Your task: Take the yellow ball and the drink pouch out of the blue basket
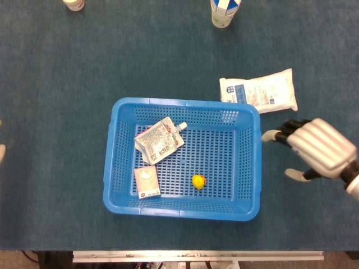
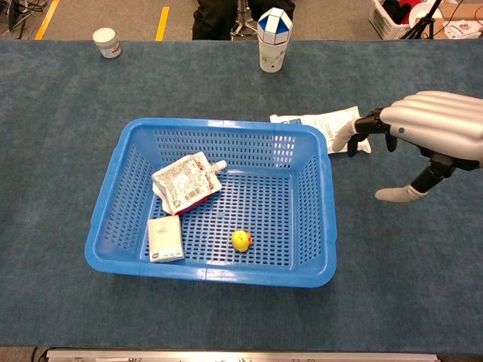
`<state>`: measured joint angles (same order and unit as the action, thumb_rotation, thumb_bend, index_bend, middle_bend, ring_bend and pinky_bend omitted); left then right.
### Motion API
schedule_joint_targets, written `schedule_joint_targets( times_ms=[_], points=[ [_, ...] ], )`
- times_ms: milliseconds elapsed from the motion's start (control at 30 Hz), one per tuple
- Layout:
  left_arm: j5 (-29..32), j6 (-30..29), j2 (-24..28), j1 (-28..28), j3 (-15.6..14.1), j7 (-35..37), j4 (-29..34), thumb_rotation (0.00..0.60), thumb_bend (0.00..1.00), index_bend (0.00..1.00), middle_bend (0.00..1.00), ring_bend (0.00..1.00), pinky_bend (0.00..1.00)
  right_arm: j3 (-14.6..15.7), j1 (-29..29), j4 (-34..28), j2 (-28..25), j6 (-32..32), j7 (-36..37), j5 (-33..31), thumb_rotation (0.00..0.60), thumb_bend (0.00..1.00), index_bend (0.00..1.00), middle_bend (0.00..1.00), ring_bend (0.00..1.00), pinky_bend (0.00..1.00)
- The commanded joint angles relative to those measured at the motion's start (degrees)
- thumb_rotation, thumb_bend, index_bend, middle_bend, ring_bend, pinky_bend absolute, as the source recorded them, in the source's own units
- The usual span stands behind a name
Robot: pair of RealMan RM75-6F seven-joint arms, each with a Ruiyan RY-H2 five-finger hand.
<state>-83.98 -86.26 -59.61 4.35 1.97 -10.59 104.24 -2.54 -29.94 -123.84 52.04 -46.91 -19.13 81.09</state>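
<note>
1. Right hand (image 1: 317,148) hangs just beside the right wall of the blue basket (image 1: 255,168), outside it, with nothing in its grasp — fingers spread and reaching toward the basket, thumb held apart below them. In the chest view the same hand (image 2: 423,136) is above the table, its fingertips (image 2: 343,142) in front of the near edge of the white packet.
2. At the far left edge of the head view a sliver of the left hand (image 1: 1,151) shows; whether it is spread or clenched cannot be told, and the chest view does not show it.
3. Yellow ball (image 1: 198,181) lies on the basket floor, toward the front and near the middle, apart from everything else; it has a small red patch on one side.
4. Drink pouch (image 1: 159,140) lies in the back-left part of the basket, tilted, its white spout pointing toward the back right.
5. A small white carton (image 1: 147,181) lies flat in the front-left corner of the basket, just in front of the pouch.
6. Outside the basket, a white packet (image 1: 261,91) with blue print lies on the dark teal table (image 1: 56,84) just behind the basket's back-right corner.
7. Further back stand a blue-and-white cup (image 2: 272,39) and — at the far left — a small white pot (image 2: 106,42).
</note>
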Motion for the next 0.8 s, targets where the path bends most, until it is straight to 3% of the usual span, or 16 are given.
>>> schedule_joint_targets(
  times_ms=[33,233,367,533,800],
  points=[
    [-0.4,-0.7,0.35,-0.54,-0.27,0.06,0.35,0.6,0.27,0.4,0.43,0.31,0.3,-1.8,-3.69,-0.05,1.79,3.0,-2.28,-0.82,0.6,0.19,0.32,0.39,0.28,0.44],
    [-1.43,-2.86,1.08,-2.05,-0.82,0.04,1.25,0.6,0.27,0.4,0.42,0.31,0.3,-3.44,-10.94,3.22,9.9,7.45,-9.66,-8.51,0.6,0.2,0.38,0.4,0.28,0.44],
    [-1.75,-4.46,1.43,-3.23,-1.1,-0.23,1.83,0.6,0.27,0.4,0.42,0.31,0.3,-2.95,-15.27,6.52,16.16,8.13,-16.04,-13.52,0.6,0.19,0.4,0.4,0.28,0.44],
    [-1.98,-6.02,1.73,-4.51,-1.37,-0.99,2.68,0.6,0.27,0.4,0.42,0.31,0.3,-1.41,-19.9,9.98,23.54,7.16,-22.59,-19.88,0.6,0.14,0.43,0.4,0.28,0.44],
    [-2.28,-7.11,2.0,-5.41,-1.28,-2.08,3.78,0.6,0.27,0.4,0.42,0.31,0.3,2.71,-24.76,12.71,29.89,4.38,-30.29,-25.77,0.6,0.09,0.43,0.41,0.28,0.44]
  ],
)
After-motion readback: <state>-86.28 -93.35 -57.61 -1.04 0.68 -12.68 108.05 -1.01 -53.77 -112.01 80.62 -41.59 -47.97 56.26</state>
